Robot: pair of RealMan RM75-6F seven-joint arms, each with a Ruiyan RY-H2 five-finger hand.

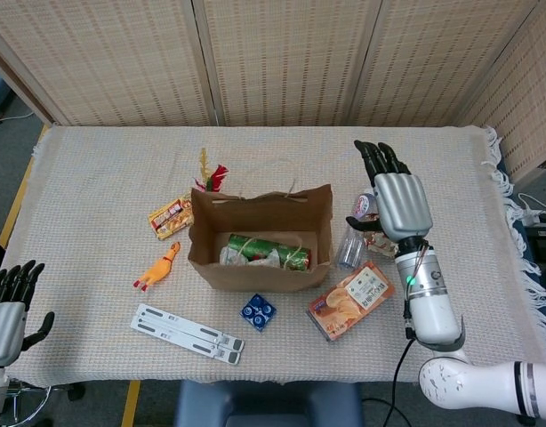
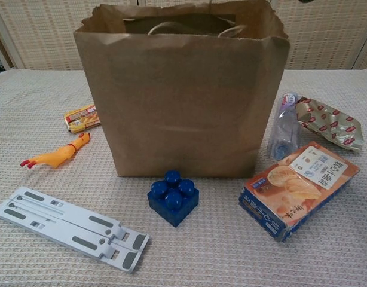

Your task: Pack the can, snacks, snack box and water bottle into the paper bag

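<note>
- While the right hand (image 1: 399, 200) hovers empty, fingers spread, above the bottle (image 1: 351, 246), a grasp around the bottle's body is advised before lifting over the bag (image 1: 260, 240) rim.
- The left hand (image 1: 8, 311) is seen spread and idle, off the table.
- Inside the bag, one can (image 1: 271, 250) and one snack pack are counted; outside, one bottle, one box (image 1: 351, 301), two snack packs (image 2: 329, 124) (image 1: 172, 216).

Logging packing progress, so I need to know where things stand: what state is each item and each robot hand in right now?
paper bag: upright, open-topped
green can: lying inside the bag
white snack pack: inside the bag
water bottle: lying on the table, outside the bag
snack box: on the table, unpacked
red snack pack: on the table, unpacked
right robot hand: open, above the bottle, holding nothing
left robot hand: open, idle beside the table
</note>
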